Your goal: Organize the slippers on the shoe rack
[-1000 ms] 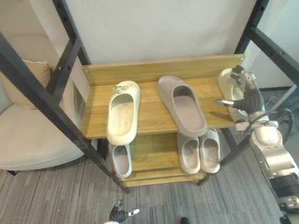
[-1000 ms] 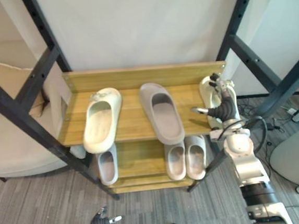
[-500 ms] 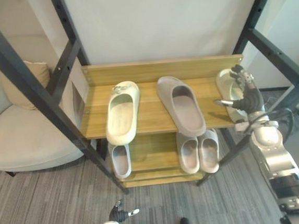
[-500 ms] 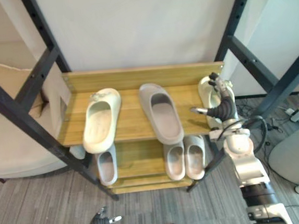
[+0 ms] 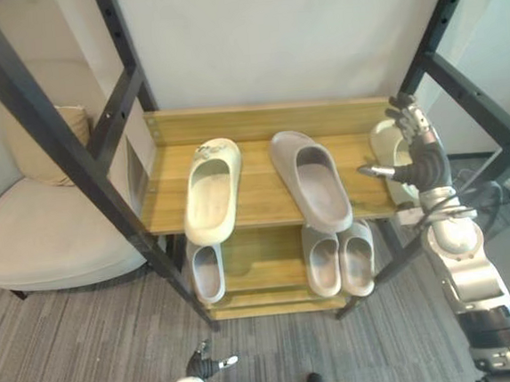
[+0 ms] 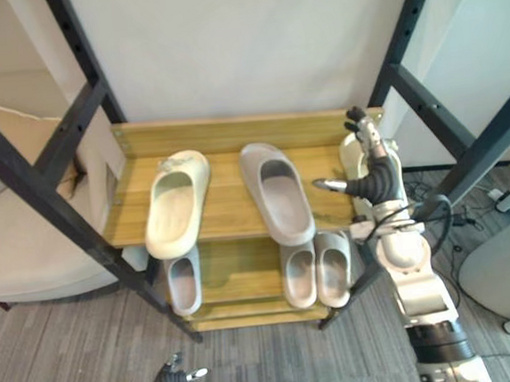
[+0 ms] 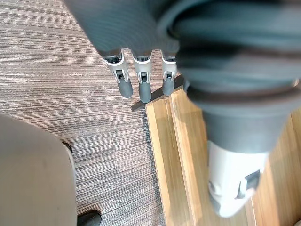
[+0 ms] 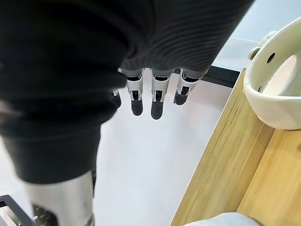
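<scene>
The wooden shoe rack (image 5: pixel 258 119) carries three slippers on its top shelf: a cream slipper (image 5: pixel 210 190) at the left, a taupe slipper (image 5: pixel 312 179) in the middle and a second cream slipper (image 5: pixel 385 144) at the right end. My right hand (image 5: pixel 420 154) hovers open just above that right-end slipper, fingers straight and thumb pointing at the taupe one. In the right wrist view the cream slipper (image 8: pixel 277 89) lies beyond the straight fingers (image 8: pixel 157 101), untouched. Low by the floor, my left hand (image 5: pixel 203 365) hangs open.
The lower shelf holds a single grey slipper (image 5: pixel 207 271) on the left and a grey pair (image 5: pixel 339 257) on the right. Black metal frame posts (image 5: pixel 65 163) cross in front at both sides. A beige armchair (image 5: pixel 36 237) stands left of the rack.
My right hand has lifted off the right-end cream slipper and its fingers are still open. The slippers stay where they were.
</scene>
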